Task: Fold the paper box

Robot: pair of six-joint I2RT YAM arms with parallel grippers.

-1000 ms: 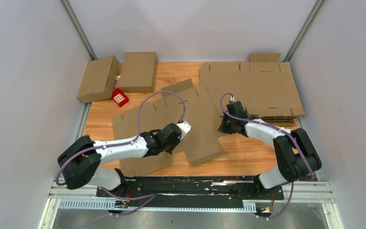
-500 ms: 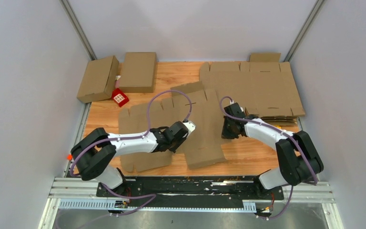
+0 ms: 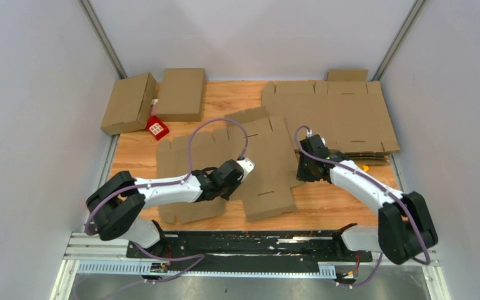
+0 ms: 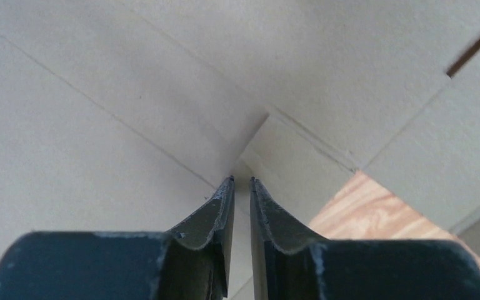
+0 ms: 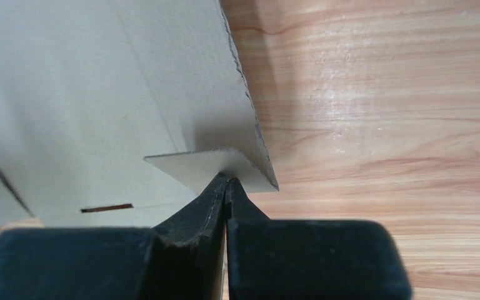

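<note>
A flat, unfolded cardboard box blank (image 3: 265, 156) lies in the middle of a wooden table (image 3: 325, 203), seen from above. Its right-hand panels are tipped up slightly off the wood.

The left arm lies low, stretched from its base at the near left to the centre and across the blank's left panels. The left gripper (image 3: 242, 167) sits over the middle of the blank. In the wrist view its two dark fingers (image 4: 222, 206) are closed to a thin slit, apparently nipping the cardboard edge-on beside a crease where panels meet.

The right arm rises from its base at the near right and angles back and inward, elbow raised. The right gripper (image 3: 302, 170) points down at the blank's right edge. Up close its jaws are pressed fully together, the tips touching the near edge of a small flap (image 5: 206, 164) that is folded up over the blank's own panel at its corner.

At the back left stand two folded boxes (image 3: 128, 103) with a small red item (image 3: 157, 128) just beside them. At the back right lies a stack of flat blanks (image 3: 344, 115).
</note>
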